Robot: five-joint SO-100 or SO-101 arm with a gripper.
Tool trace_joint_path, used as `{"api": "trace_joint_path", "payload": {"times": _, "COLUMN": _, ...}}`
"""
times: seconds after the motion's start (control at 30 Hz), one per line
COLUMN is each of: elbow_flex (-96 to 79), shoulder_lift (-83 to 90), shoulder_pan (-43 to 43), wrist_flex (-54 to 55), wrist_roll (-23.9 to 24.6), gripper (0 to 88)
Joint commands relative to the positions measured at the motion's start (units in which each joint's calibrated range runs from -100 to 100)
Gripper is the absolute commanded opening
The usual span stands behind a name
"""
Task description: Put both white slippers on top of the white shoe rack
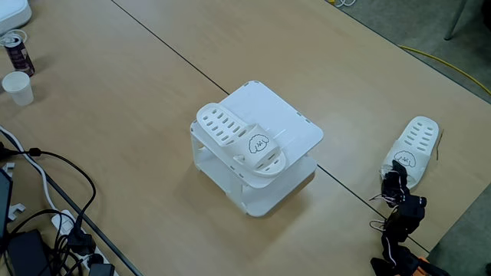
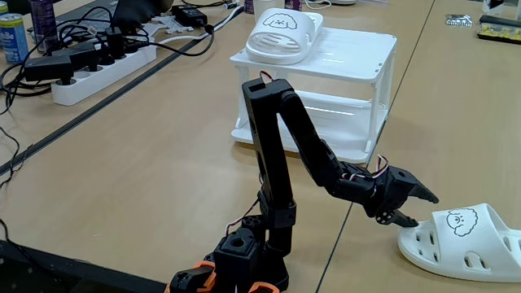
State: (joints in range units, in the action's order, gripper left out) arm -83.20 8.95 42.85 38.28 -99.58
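One white slipper [image 1: 242, 140] lies on the left part of the white shoe rack's flat top [image 1: 284, 115], its puppy-face strap toward the rack's front edge; in another fixed view this slipper [image 2: 281, 34] sits on the rack's near left corner [image 2: 350, 49]. The other white slipper [image 1: 414, 149] lies on the table to the right of the rack. My black gripper [image 2: 422, 210] hovers low at that slipper's [image 2: 468, 240] strap end, jaws apart, with nothing between them. In a fixed view the gripper [image 1: 397, 170] overlaps the slipper's near end.
A drink can [image 1: 17, 52] and a paper cup [image 1: 17, 87] stand at the far left. Cables and a power strip [image 2: 98, 69] crowd that side of the table. The table's edge runs close behind the loose slipper, with floor beyond.
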Motion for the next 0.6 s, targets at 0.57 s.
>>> {"api": "trace_joint_path", "payload": {"times": 0.57, "elbow_flex": 13.51, "shoulder_lift": -7.64, "shoulder_pan": 5.59, "wrist_flex": 1.84, "wrist_roll": -0.42, "gripper": 22.2}}
